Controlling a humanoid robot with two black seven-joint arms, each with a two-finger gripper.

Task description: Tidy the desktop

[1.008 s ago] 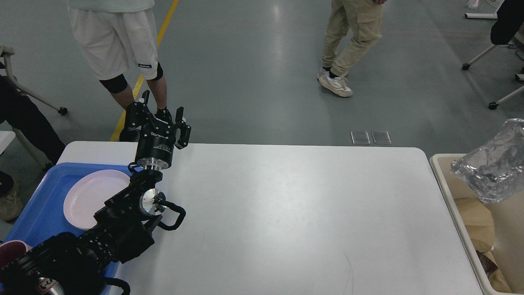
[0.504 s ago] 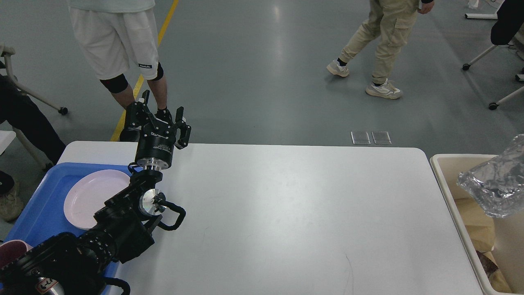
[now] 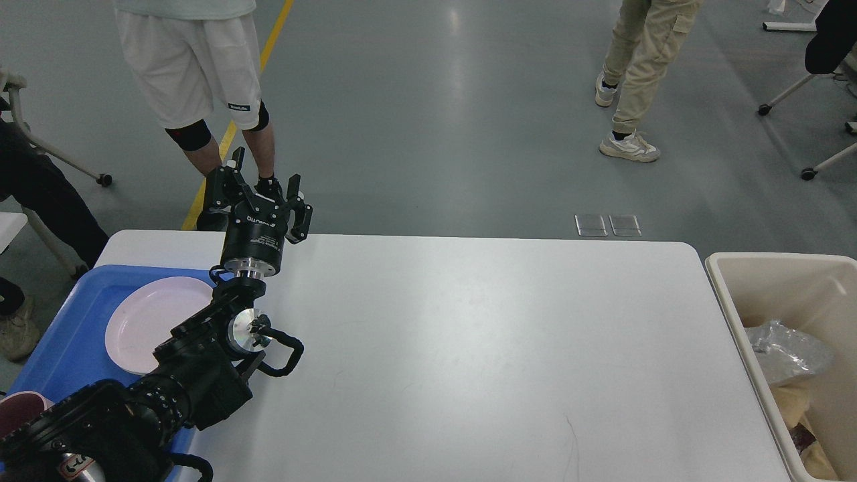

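The white desktop [image 3: 469,348] fills most of the view and its surface is bare. My left gripper [image 3: 264,175] is open and empty, pointing forward above the desktop's far left edge. My left arm crosses the blue tray [image 3: 60,335] at the left. A pale pink plate [image 3: 150,321] lies in that tray. A crumpled clear plastic bag [image 3: 787,351] lies inside the beige bin [image 3: 726,281] at the right. My right gripper is not in view.
A dark red cup [image 3: 17,408] shows at the tray's near left corner. Two people stand on the grey floor beyond the table, one [image 3: 194,73] just behind my left gripper. Chair legs stand at far left and far right.
The crumpled plastic bag dropped from above the bin down into it. The person in beige trousers walked to the right. My left arm has not moved.
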